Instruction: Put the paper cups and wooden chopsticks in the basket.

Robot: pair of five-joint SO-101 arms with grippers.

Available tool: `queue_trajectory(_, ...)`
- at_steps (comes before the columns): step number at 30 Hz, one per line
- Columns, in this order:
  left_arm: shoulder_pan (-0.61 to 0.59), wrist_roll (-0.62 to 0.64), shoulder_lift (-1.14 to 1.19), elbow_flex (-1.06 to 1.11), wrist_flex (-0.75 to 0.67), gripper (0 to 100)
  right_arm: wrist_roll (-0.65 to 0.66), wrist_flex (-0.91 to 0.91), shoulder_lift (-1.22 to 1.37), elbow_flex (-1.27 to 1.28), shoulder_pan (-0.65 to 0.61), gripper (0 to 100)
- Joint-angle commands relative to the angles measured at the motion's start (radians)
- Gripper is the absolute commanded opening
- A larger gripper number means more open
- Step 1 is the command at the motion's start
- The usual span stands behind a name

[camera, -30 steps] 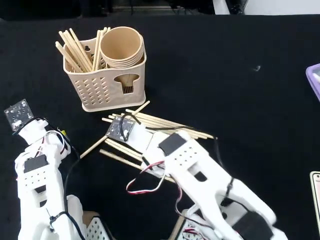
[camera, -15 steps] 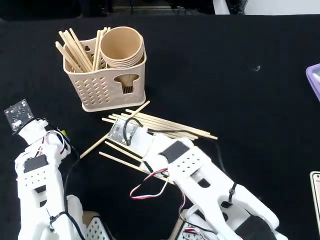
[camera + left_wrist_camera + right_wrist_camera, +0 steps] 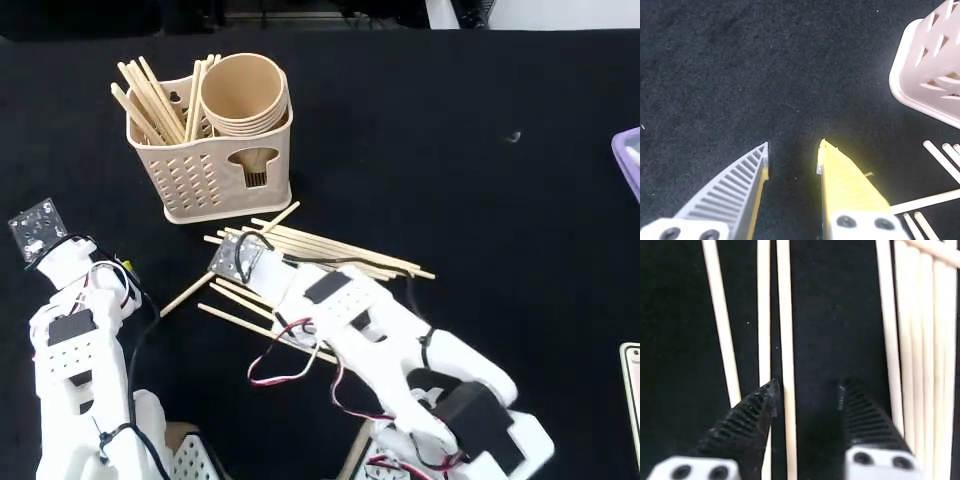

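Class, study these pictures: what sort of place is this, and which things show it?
Probably a robotics lab test bench, not a kitchen: a left arm and right arm side by side at a black-covered table, with a basket of paper cups and loose chopsticks laid out as practice props.

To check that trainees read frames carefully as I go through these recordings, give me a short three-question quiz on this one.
1. True or false: the paper cups sit inside the basket.
2. The right tool is: A) shut on a cup, B) open over loose chopsticks, C) inside the basket.
3. What does the left tool hold?
Key: 1 true; 2 B; 3 nothing, it is open.
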Motion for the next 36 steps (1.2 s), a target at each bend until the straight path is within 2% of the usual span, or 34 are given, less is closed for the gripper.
queue_trajectory(1,0.007,0.005,-0.018,-0.004,-0.015,16,0.002,-0.021,0.001,-0.048,-0.044,20.7)
queue_trajectory(6,0.007,0.005,-0.018,-0.004,-0.015,16,0.002,-0.011,0.001,-0.097,-0.020,19.8)
queue_trajectory(10,0.007,0.005,-0.018,-0.004,-0.015,16,0.000,0.078,0.001,-0.196,0.015,19.8)
queue_trajectory(13,0.007,0.005,-0.018,-0.004,-0.017,16,-0.060,0.114,0.010,-0.216,-0.008,19.8)
queue_trajectory(16,0.007,0.005,-0.018,-0.004,-0.017,16,-0.072,0.084,0.010,-0.174,-0.058,19.8)
queue_trajectory(22,0.007,0.005,-0.018,-0.004,-0.014,16,-0.075,-0.009,0.012,-0.107,-0.068,19.8)
queue_trajectory(36,0.007,0.005,-0.018,-0.004,-0.012,16,-0.081,0.029,0.206,-0.228,-0.074,19.8)
